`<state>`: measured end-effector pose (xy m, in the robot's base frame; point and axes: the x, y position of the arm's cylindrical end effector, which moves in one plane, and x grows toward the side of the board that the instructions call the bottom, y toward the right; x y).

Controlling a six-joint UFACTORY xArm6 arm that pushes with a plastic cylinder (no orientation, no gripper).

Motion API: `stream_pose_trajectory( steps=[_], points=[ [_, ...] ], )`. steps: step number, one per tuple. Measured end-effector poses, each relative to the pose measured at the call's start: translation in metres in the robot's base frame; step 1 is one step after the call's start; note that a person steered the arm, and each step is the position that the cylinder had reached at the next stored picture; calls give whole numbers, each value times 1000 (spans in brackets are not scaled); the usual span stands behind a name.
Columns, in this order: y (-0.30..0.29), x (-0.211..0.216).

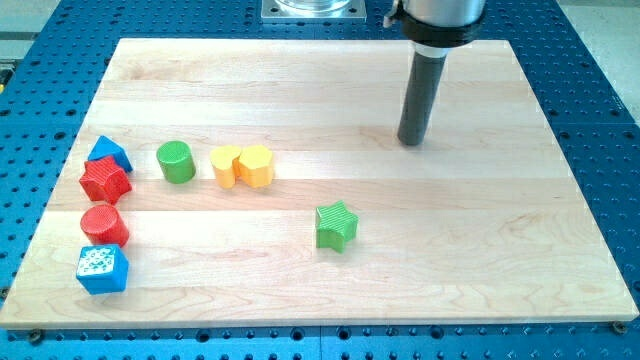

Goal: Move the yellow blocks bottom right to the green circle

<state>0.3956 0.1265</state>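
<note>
Two yellow blocks sit side by side left of the board's middle: a heart-shaped one (pixel 226 166) and a hexagonal one (pixel 256 165), touching each other. The green circle (pixel 176 161), a short cylinder, stands just to their left with a small gap. My tip (pixel 411 141) is far to the right of the yellow blocks, in the upper right part of the board, touching no block.
A green star (pixel 336 225) lies below and right of the yellow blocks. At the left edge stand a blue triangle (pixel 108 152), a red star (pixel 104 180), a red cylinder (pixel 103 224) and a blue cube (pixel 102 269). The wooden board (pixel 480 250) lies on a blue perforated table.
</note>
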Motion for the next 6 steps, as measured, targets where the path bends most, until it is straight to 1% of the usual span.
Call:
stream_pose_trajectory(
  steps=[1, 2, 3, 4, 5, 6],
  points=[
    [-30, 32],
    [-87, 20],
    [-156, 23],
    [-181, 33],
    [-215, 79],
    [-196, 73]
  ],
)
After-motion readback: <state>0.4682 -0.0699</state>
